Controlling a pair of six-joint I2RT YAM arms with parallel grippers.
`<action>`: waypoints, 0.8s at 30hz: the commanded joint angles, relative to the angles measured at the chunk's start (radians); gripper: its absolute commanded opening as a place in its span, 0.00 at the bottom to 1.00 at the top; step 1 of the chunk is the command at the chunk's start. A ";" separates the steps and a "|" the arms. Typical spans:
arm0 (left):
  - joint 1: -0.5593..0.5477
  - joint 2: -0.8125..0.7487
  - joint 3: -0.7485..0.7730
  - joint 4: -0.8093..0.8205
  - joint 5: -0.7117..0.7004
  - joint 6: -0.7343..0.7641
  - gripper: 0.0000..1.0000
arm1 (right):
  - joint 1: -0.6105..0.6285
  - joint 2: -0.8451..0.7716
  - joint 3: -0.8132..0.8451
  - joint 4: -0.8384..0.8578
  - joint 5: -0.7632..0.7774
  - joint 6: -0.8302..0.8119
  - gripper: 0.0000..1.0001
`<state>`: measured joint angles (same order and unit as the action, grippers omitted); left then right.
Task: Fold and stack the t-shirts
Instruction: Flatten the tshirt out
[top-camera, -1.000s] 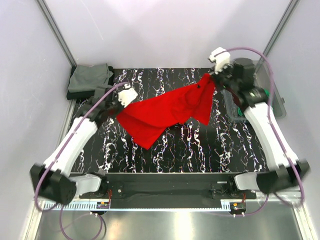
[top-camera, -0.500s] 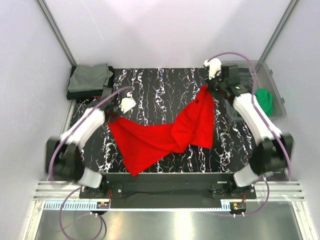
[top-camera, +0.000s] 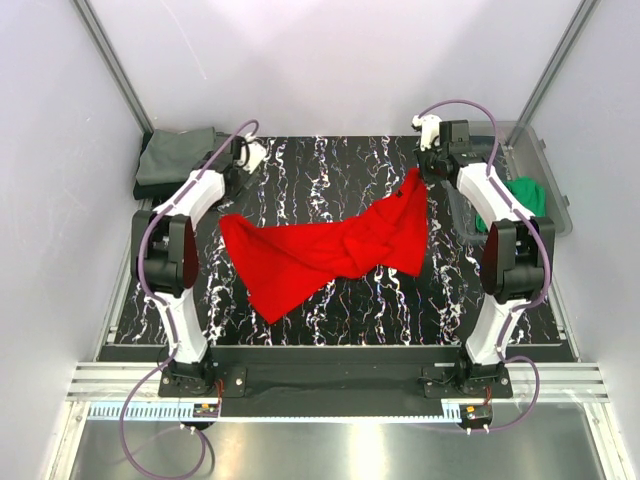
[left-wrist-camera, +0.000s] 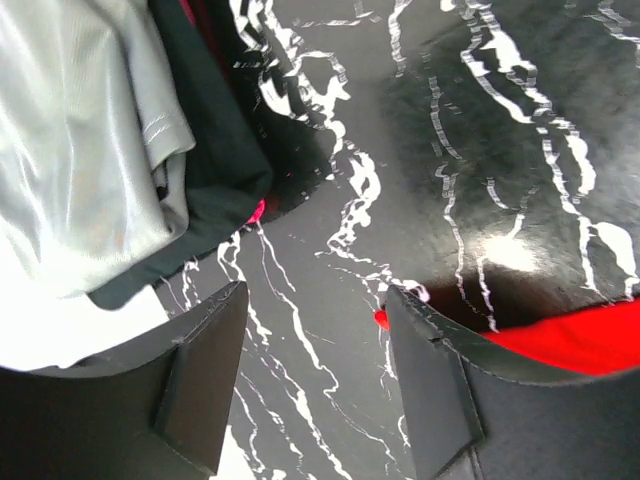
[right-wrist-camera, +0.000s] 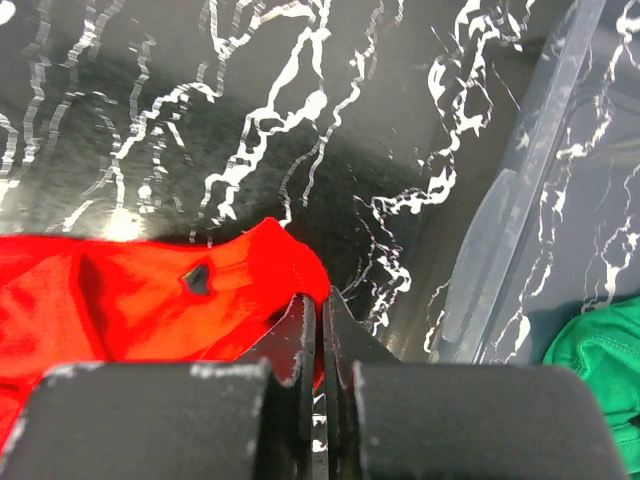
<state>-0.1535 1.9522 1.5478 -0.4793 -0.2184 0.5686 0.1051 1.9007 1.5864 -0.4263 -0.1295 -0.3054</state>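
Red t-shirt (top-camera: 320, 250) sprawled on black marbled table (top-camera: 330, 170); white walls (top-camera: 330, 70); right jaws pinch its corner; left jaws apart, empty.

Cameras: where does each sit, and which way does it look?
Top external: overhead, near side, looking down on the table; left arm and right arm show.
Left wrist: on the left arm, looking past the open left gripper at the grey t-shirt.
Right wrist: on the right arm, looking past the shut right gripper at the red t-shirt.
Shared: all show the red t-shirt.
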 joint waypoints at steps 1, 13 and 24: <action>0.057 -0.045 -0.031 0.022 0.010 -0.082 0.61 | 0.007 -0.091 -0.006 0.044 -0.054 0.019 0.00; 0.215 0.125 0.193 -0.332 0.463 -0.144 0.42 | 0.007 -0.124 -0.048 0.027 -0.075 0.035 0.00; 0.259 0.252 0.268 -0.467 0.662 -0.095 0.42 | 0.005 -0.134 -0.052 0.017 -0.068 0.022 0.00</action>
<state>0.0860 2.2021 1.7672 -0.9077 0.3614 0.4538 0.1078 1.8225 1.5265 -0.4168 -0.1944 -0.2825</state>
